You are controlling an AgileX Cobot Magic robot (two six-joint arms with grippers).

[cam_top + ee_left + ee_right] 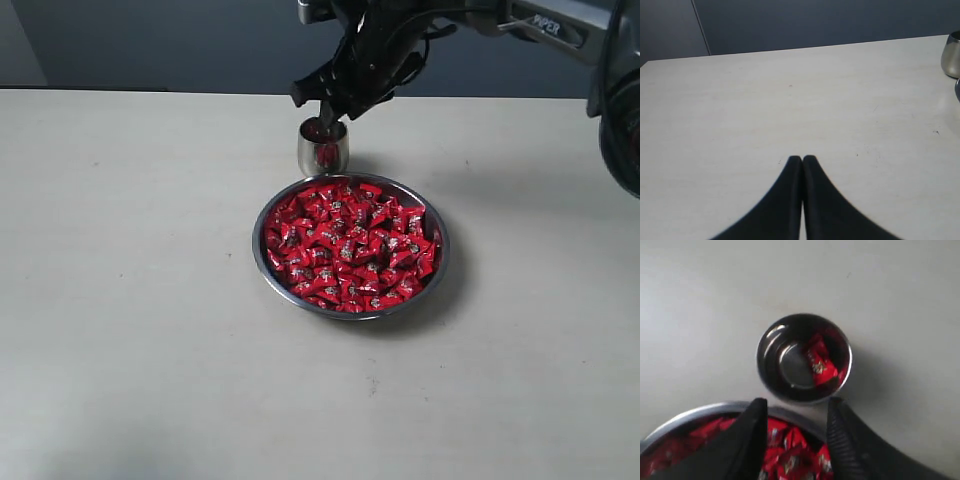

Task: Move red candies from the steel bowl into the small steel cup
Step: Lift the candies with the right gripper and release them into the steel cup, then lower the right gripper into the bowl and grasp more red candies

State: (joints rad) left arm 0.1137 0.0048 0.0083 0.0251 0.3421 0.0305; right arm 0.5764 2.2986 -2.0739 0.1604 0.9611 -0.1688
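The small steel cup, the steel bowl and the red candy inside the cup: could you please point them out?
small steel cup (312, 155), exterior view, outer side wall.
steel bowl (258, 240), exterior view, left rim.
red candy (821, 367), right wrist view, wrapper middle.

Pale beige matte surface (130, 300), faint streaky grain, a few tiny dark specks and one small reddish speck (790, 86) in the left wrist view. Its far edge meets a dark blue-grey wall (150, 40). Two items sit directly on it. The steel bowl (258, 250) is wide, shallow and upright, roughly mid-surface. The small steel cup (323, 152) stands upright just behind the bowl's far rim, very close, contact unclear. The right wrist view shows the same pair from above, the cup (771, 342) next to the bowl rim (695, 411). A soft shadow lies on the surface right of the bowl (465, 270). The cup also shows at the edge of the left wrist view (951, 55), the surface (790, 120) bare around it
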